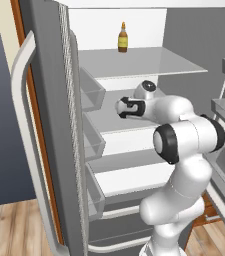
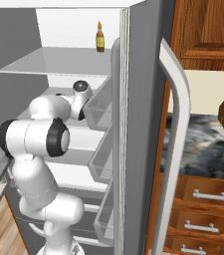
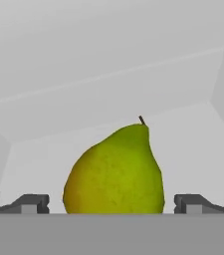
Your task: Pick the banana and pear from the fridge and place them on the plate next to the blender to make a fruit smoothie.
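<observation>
Gripper [image 3: 111, 204] nearest the lens, jaws spread wide on either side of one pear [image 3: 114, 172].
One fridge [image 1: 59, 125] stands open, the arm reaching onto a middle shelf; one amber bottle [image 1: 123, 38] sits at 12 o'clock above. Pear stands upright, stem at 12 o'clock, centred between two fingertips [image 3: 31, 203], apparently lined up for closing.
</observation>
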